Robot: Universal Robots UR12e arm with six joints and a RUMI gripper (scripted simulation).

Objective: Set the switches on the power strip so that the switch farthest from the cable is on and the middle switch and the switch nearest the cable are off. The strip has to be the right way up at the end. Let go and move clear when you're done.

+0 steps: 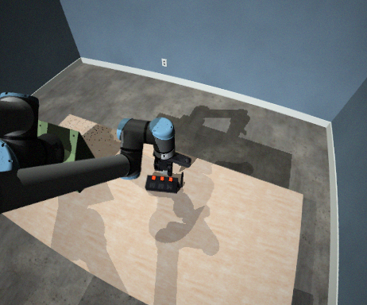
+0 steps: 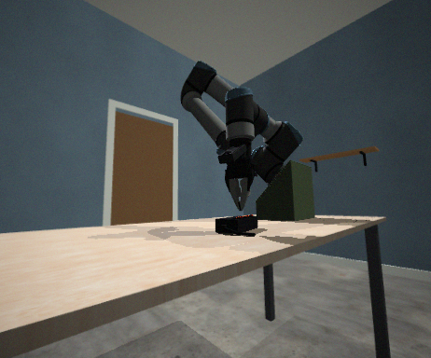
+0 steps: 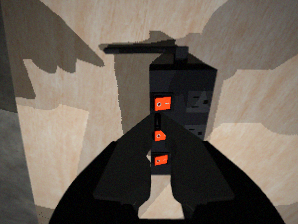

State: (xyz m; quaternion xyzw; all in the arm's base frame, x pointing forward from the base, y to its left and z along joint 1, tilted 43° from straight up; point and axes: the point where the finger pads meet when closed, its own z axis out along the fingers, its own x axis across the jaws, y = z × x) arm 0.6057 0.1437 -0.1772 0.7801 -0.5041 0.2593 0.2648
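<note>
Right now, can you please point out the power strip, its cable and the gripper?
Power strip [image 3: 195, 82]: wrist view, on the dark top face.
Cable [image 3: 137, 48]: wrist view, middle of the dark cord.
Gripper [image 2: 240, 207]: exterior view, at the closed fingertips.

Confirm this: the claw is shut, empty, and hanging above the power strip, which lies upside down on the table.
One error: the power strip lies right way up, its three red switches facing upward, as the wrist view shows. The claw is indeed shut, empty, and above the strip on the table.

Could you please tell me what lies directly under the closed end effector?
The black power strip with three orange rocker switches lies beneath the shut end effector; its tips partly cover the middle switch.
</note>
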